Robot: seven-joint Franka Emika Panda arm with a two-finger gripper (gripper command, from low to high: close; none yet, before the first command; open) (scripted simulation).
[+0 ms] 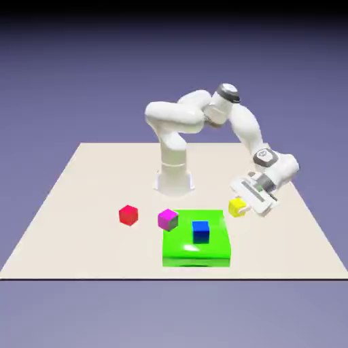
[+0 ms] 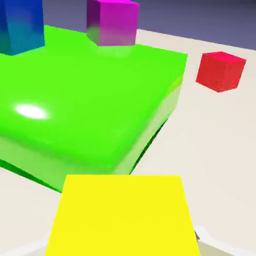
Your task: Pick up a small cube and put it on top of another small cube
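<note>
Glossy green slab (image 2: 90,100); matt yellow cube (image 2: 120,215); speckled, rough-looking red cube (image 2: 221,71).

You see a broad, flat green block (image 1: 196,248) lying on the pale table (image 1: 81,204), glossy enough to catch a bright highlight in the hand view. A blue cube (image 1: 200,231) stands on its top face. A magenta cube (image 1: 168,219) sits at the block's far corner toward the exterior view's left; whether it rests on the block or just beside it you cannot tell. A red cube (image 1: 128,215) stands alone on the table, further to the exterior view's left.
</note>
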